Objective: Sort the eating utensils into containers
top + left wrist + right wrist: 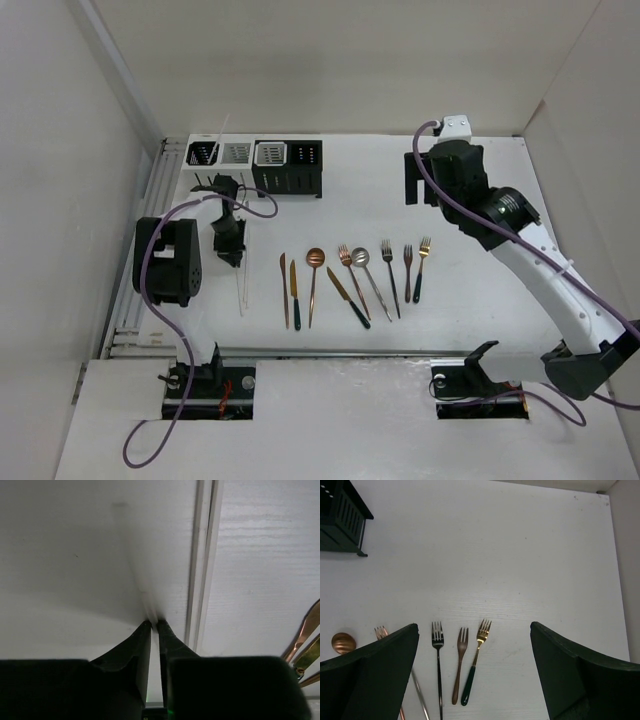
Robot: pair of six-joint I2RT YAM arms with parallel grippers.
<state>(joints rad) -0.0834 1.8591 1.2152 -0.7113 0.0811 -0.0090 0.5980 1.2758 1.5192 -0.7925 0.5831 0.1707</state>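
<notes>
Left gripper (154, 624): jaws drawn almost together, pinching a thin pale strip that reads as a chopstick (136, 572). It is blurred beyond the tips, so the identification is probable, not certain. At 3 o'clock of the tips two more chopsticks (200, 555) lie flat and parallel on the table (480, 300). Copper utensil ends (306, 630) show at 3 o'clock.

Left arm pose: elbow folded out toward 9 o'clock, wrist turned back so the fingers point down and toward 6 o'clock.

The row of four caddies (270, 182) stands at 12 o'clock of this gripper, close but apart; the left white one (200, 170) holds a slanted chopstick (218, 133).

Room: the side wall (60, 200) and edge rail (140, 250) lie just beside the elbow at 9 o'clock. There is open table toward 3 o'clock as far as the copper knife (284, 292).

Right gripper (474, 626): jaws spread wide, holding and touching nothing. It hangs above the table with three forks (462, 655) between the fingers in its wrist view.

Right arm pose: stretched from its base at 5 o'clock toward the far edge, wrist bent down.

Room: bare table at 12 and 3 o'clock. The laid-out utensil row (350, 285) lies at 7 o'clock, well apart from the caddies.
</notes>
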